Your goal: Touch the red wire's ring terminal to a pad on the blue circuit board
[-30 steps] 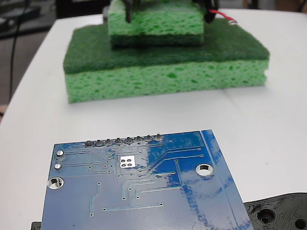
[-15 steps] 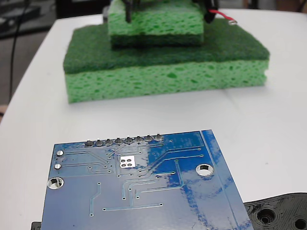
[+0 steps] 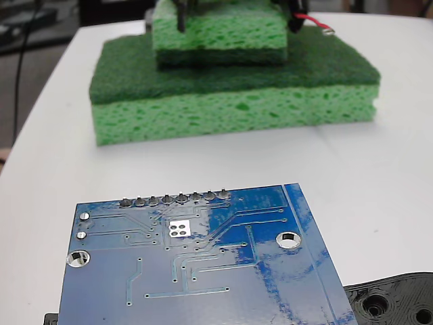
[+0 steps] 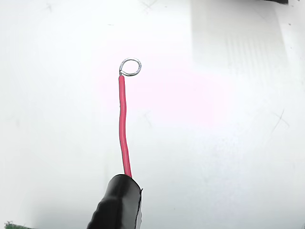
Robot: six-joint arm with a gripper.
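Wrist view shows the wire [image 4: 123, 129] standing out of a black sleeve [image 4: 116, 202] and ending in the ring [image 4: 131, 67], with only bare white table [image 4: 228, 143] behind it. It looks thin, light and just stiff enough to hold its slight bend; I judge it would flex under a hard press, so contact should be gentle. It is already held at its base by the sleeve, which looks like the sensible place, leaving the ring free.

In the fixed view the wire [image 3: 312, 20] pokes out to the right of a black finger [image 3: 295, 15] at the top, its ring [image 3: 329, 30] over the far right part of the big sponge [image 3: 233, 101]. A small sponge [image 3: 220, 34] sits on top of the big one. The board [image 3: 203, 264] lies well nearer the camera than the big sponge, far from the ring; a black part [image 3: 392, 301] sits at the board's right corner. I cannot tell how the jaws stand; only finger tips show.

Against the earlier fixed frames, nothing has visibly shifted: ring, sponges and board sit in the same places.
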